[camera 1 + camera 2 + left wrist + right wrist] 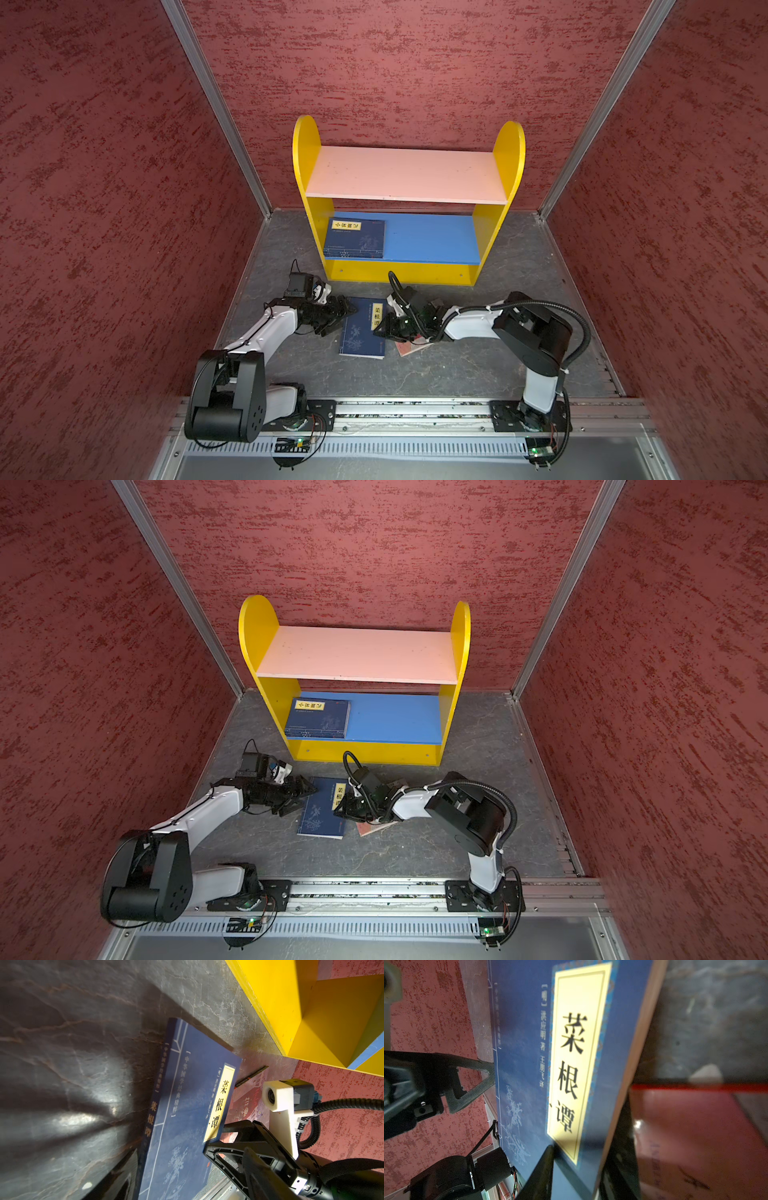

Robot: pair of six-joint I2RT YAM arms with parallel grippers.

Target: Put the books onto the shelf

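My right tool (pixel 380 327) is closing on the navy book (pixel 360 337) at its 3 o'clock edge; my left tool (pixel 344 320) waits spread at its 9 o'clock edge.

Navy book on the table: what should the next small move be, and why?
Probably close the right claw firmly on the right edge of the navy book. Its fingers straddle that edge, which looks raised over the pink book, but a firm pinch isn't evident. The left claw stands open at the opposite edge, holding nothing.
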